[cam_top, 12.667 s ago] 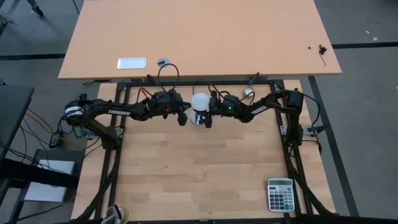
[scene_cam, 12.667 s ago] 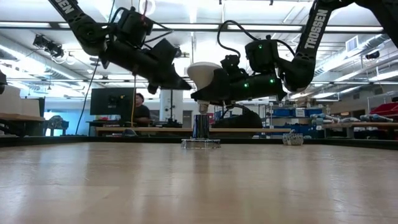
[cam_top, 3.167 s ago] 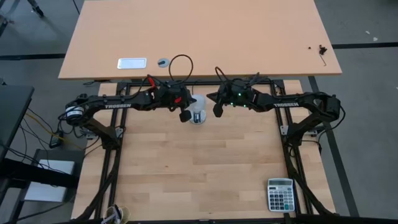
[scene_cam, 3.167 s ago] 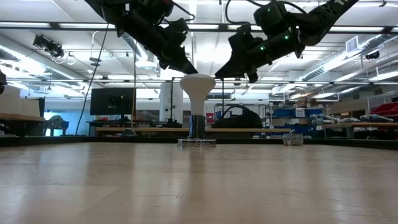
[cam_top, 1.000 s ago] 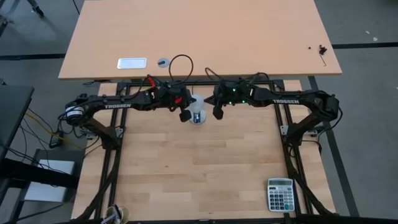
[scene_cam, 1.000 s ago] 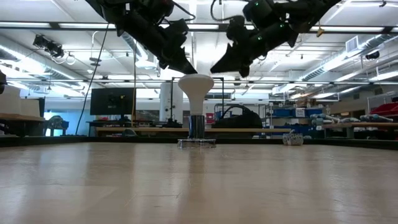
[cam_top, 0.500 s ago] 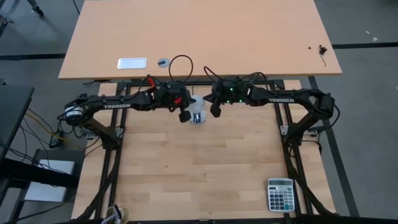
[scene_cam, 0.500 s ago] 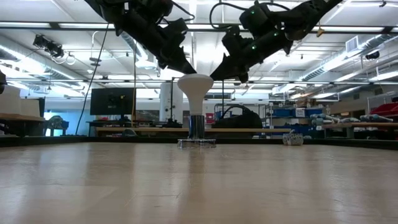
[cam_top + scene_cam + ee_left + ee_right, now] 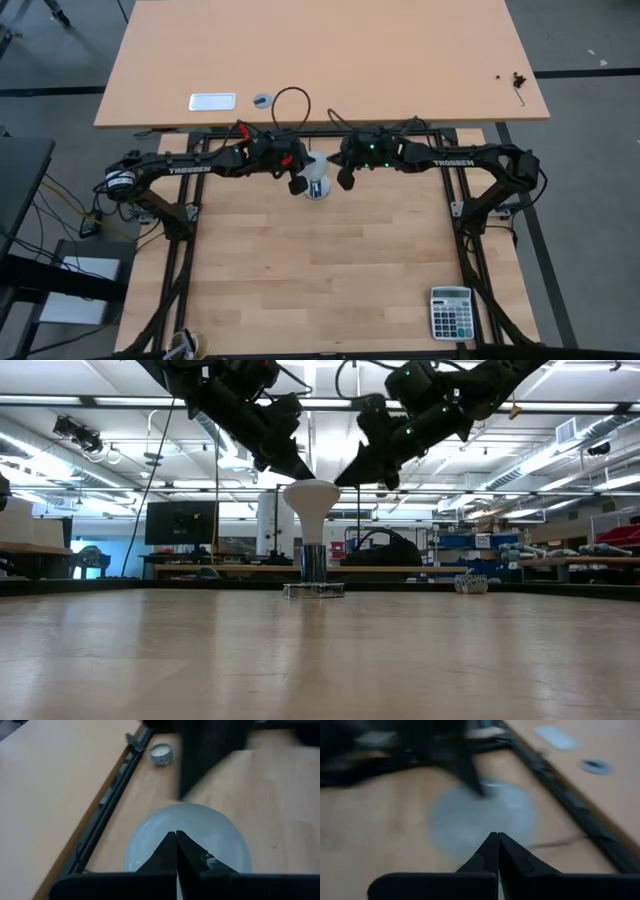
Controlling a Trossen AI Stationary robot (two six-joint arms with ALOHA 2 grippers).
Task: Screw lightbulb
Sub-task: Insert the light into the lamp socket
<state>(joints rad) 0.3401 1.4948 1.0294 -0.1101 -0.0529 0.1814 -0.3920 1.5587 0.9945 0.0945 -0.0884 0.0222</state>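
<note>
The white lightbulb (image 9: 311, 495) stands upright, wide head up, with its narrow neck in a metal socket (image 9: 314, 564) on a flat clear base (image 9: 313, 590) at the far middle of the table. From above the lightbulb (image 9: 317, 182) shows between both grippers. My left gripper (image 9: 297, 186) is shut, slants down, and its tips (image 9: 303, 474) hang just over the head's left part (image 9: 200, 832). My right gripper (image 9: 343, 181) is shut too, slanting down, with its tips (image 9: 343, 481) at the head's right rim; its wrist view shows the bulb (image 9: 480, 817) as a blur. My left gripper's shut fingertips stand right above the head of the bulb (image 9: 150, 845), coming slantwise from the table's left; whether they touch it I cannot tell. My right gripper's shut fingertips are beside the head's right rim (image 9: 336, 487), coming slantwise from the right; touching or a hair apart, I cannot tell.
A calculator (image 9: 451, 312) lies at the table's near right corner. A small round cream puck (image 9: 161, 753) sits by the black frame rail at the far edge. Beyond the rail, a second table (image 9: 400, 60) carries a white plate (image 9: 212, 101) and a small disc (image 9: 262, 100).
My right gripper has turned a little and moved up and a little sideways. It has closed. The left arm has turned its gripper and raised it slightly.
</note>
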